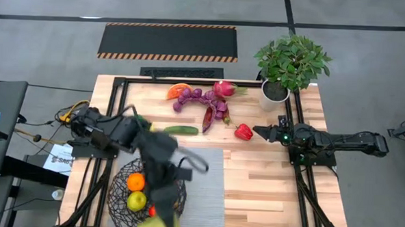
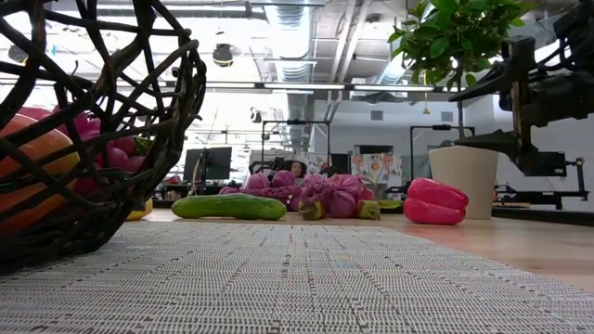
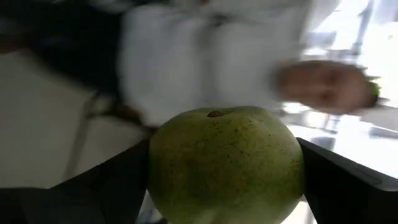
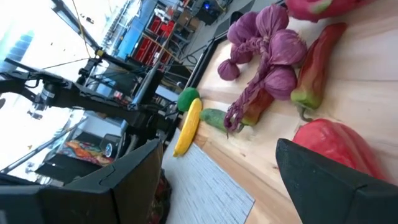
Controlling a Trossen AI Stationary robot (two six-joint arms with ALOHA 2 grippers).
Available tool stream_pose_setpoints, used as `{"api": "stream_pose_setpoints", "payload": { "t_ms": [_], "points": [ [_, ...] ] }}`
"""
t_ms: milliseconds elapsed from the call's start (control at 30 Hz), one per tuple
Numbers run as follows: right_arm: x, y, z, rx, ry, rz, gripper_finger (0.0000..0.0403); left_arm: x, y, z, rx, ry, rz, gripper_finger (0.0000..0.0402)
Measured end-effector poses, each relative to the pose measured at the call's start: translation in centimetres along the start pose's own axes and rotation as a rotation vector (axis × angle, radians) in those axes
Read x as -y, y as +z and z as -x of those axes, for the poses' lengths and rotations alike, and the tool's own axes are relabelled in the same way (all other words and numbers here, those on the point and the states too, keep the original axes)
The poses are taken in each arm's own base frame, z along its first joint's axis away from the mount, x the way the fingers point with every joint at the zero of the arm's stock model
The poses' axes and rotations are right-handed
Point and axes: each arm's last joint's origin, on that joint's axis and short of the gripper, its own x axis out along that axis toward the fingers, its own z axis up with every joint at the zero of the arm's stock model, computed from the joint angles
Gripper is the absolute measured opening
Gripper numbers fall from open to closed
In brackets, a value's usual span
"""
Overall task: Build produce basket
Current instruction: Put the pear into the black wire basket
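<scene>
Pear (image 3: pixel 225 165), speckled yellow-green, round, clamped between left tool (image 3: pixel 227 180) fingers

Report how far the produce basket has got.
Done: an orange and a yellow-green fruit lie in the basket. In hand: the left gripper holds a green pear. Left: cucumber, red pepper, purple bunch and more on the table; the open right gripper sits beside the pepper.
</scene>
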Motion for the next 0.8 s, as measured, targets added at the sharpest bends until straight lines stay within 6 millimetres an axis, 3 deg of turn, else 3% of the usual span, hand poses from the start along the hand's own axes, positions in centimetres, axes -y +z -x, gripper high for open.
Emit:
{"api": "stream_pose_setpoints", "payload": {
  "t_ms": [200,367,600,800],
  "points": [
    [0.0,0.0,0.0,-0.012,0.006,0.001,0.0333,-4.7,-3.3,-1.6,0.027,0.464,0.057,0.0332],
    [0.0,-0.1,0.0,-0.022,0.011,0.001,0.0333,-7.7,-5.1,-2.6,0.177,0.818,0.02,0.0332],
    [0.0,-0.1,0.0,-0.03,0.016,0.001,0.0333,-10.7,-7.9,-6.1,0.247,1.048,-0.163,0.0332],
    [0.0,-0.1,0.0,-0.029,0.016,0.001,0.0333,-15.1,-9.2,-8.5,0.149,1.212,-0.206,0.0332]
  ]
}}
